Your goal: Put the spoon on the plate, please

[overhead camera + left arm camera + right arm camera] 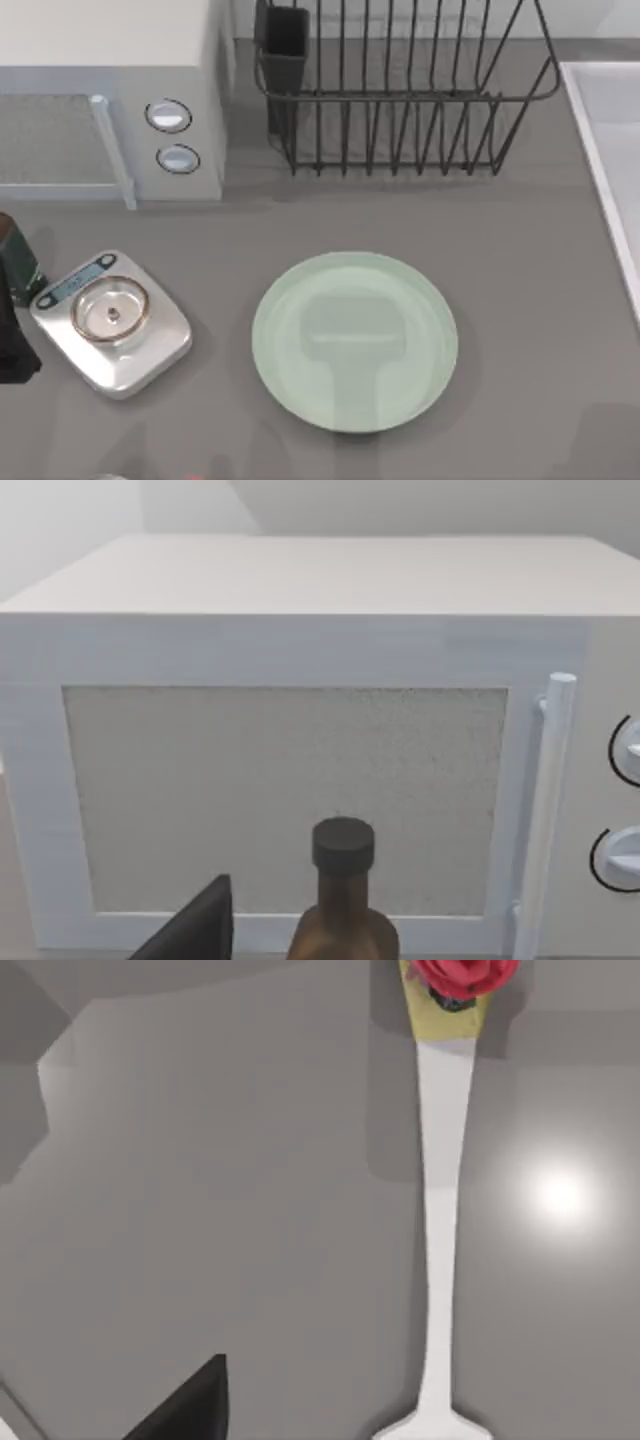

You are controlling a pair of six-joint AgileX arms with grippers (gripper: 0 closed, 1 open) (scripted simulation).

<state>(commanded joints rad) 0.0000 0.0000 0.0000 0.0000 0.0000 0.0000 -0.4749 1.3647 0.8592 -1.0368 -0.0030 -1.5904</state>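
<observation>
Spoon on the table, right gripper above it.
The spoon (443, 1210) lies flat on the grey table (200, 1210) close under the right wrist camera; one dark fingertip (190, 1405) shows beside its handle, grip state unclear. The plate (355, 342) sits bare.

Pale mint-green round plate (355, 342) on plain grey bench (540, 300); slim white spoon (443, 1200) with red knob; silver square scale (112, 322); black wire rack (400, 90); brown glass bottle (343, 900).

1. The grey table (560, 330) is carrying the mint plate (355, 342) near its middle.
2. A silver scale (112, 322) is sitting left; microwave (110, 100) and dish rack (400, 90) behind.
3. The spoon (441, 1240) is lying flat on it.
</observation>
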